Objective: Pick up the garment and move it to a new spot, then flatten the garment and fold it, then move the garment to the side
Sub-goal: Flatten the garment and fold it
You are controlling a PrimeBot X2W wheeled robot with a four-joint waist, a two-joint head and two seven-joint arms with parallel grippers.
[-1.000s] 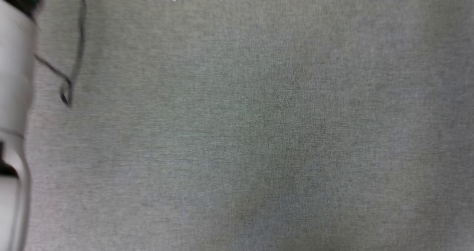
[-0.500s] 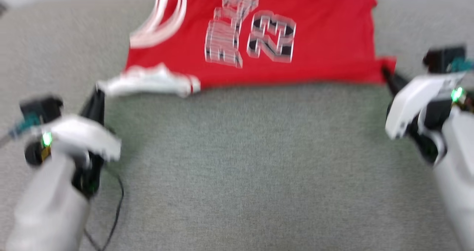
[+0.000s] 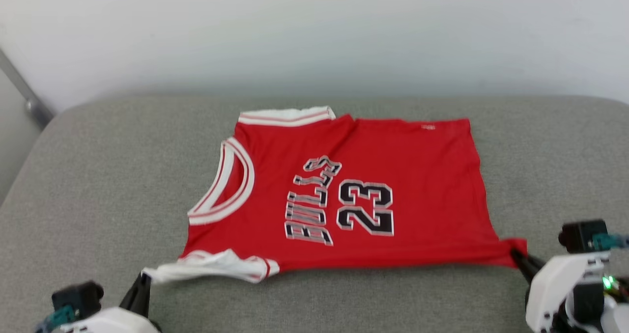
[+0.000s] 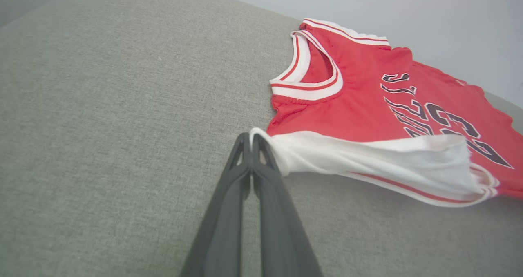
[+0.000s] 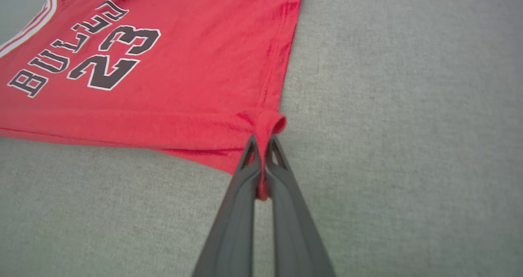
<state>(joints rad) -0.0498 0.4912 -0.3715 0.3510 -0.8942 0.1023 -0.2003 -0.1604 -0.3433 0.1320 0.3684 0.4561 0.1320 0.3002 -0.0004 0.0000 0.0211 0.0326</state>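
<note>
Garment (image 3: 393, 176) lies spread flat, print up, on grey padded surface (image 3: 98, 176). Its near white sleeve (image 4: 367, 154) is stretched out from the garment's collar end, its tip clamped in left gripper (image 4: 251, 140) fingers. Right gripper (image 5: 261, 146) fingers are clenched on the garment's near hem corner. Far sleeve is mostly hidden; only its striped trim shows. Gripper bodies are cut off at the head view's bottom edge.

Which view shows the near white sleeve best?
Left wrist view: the white sleeve lies close up, tip pinched by the left gripper. Head view shows it small, lower left; right wrist view shows the garment's red body.
</note>
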